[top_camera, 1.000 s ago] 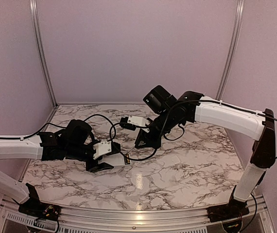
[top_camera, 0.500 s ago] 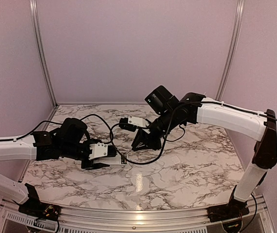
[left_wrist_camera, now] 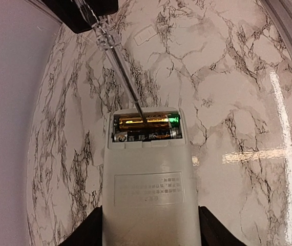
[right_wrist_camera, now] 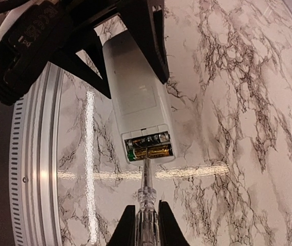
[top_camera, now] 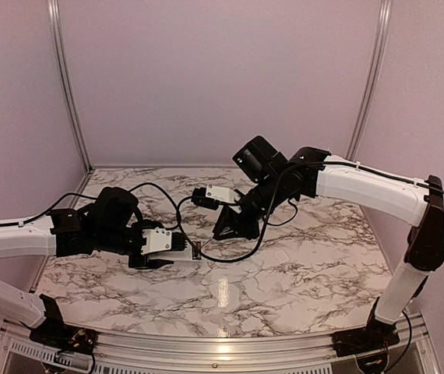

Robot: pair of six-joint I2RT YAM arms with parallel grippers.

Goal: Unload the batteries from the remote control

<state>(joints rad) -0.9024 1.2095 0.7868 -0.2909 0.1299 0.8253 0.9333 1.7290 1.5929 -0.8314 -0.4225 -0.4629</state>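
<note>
My left gripper (top_camera: 158, 251) is shut on the white remote control (left_wrist_camera: 147, 189) and holds its lower end well above the marble table. The battery recess at the far end is open. Two batteries lie side by side in it, a gold one (left_wrist_camera: 145, 122) and a dark one (left_wrist_camera: 146, 135). My right gripper (right_wrist_camera: 147, 228) is shut on a clear-handled screwdriver (right_wrist_camera: 147, 197). The screwdriver's metal tip touches the gold battery (right_wrist_camera: 152, 151) at the recess edge. The remote (right_wrist_camera: 136, 92) and the dark battery (right_wrist_camera: 147, 139) also show in the right wrist view.
A small flat white cover plate (left_wrist_camera: 145, 36) lies on the marble table (top_camera: 300, 273) beyond the remote. Black cables loop over the table between the arms (top_camera: 167, 195). A metal rail (top_camera: 222, 343) runs along the table's near edge.
My left gripper has drawn the remote a little to the left. My right gripper has barely moved with the screwdriver, and its tip now rests at the battery recess.
</note>
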